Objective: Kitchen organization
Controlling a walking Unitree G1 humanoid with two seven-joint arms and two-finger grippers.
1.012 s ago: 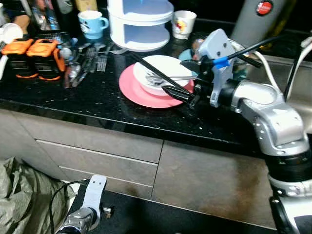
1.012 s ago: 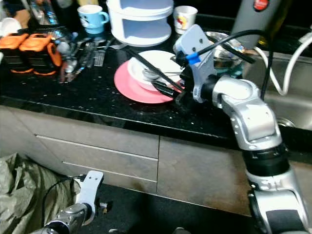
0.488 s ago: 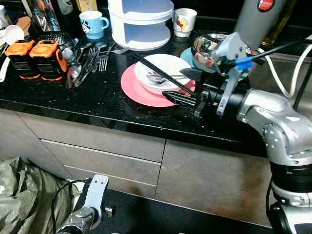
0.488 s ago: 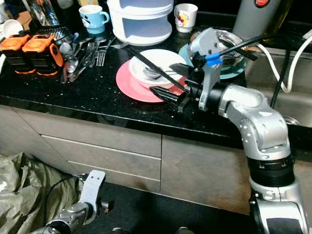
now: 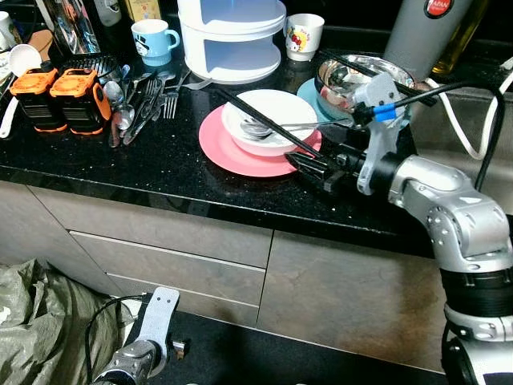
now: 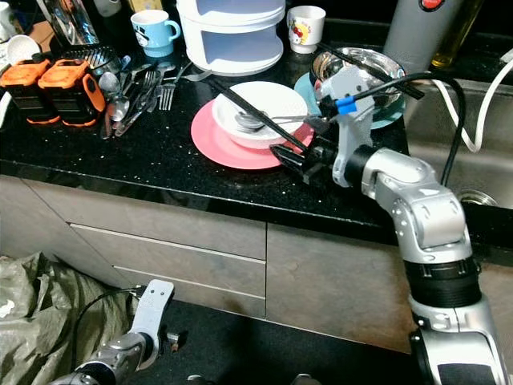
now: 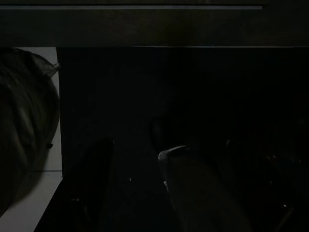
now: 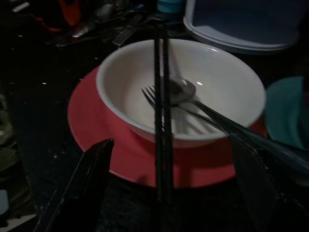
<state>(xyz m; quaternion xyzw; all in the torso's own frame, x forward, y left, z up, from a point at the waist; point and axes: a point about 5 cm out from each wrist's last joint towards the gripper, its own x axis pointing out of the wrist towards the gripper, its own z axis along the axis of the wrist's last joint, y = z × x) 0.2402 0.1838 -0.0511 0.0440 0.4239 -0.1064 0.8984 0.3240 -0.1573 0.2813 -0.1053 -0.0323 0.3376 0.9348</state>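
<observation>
Evidently aiming for the chopsticks point(image 8: 161, 121) lying across the white bowl point(image 5: 271, 120) on its pink plate point(image 5: 220, 144), the right gripper point(image 5: 317, 163) waits at the plate's four o'clock edge, jaws apart; the left gripper point(image 5: 156, 313) hangs idle, its jaws unreadable.

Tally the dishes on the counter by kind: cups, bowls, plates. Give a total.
Cups: 2, blue mug and white cup.
Bowls: 2, white bowl and steel bowl.
Plates: 2, pink plate and teal plate.
Total: 6.
</observation>
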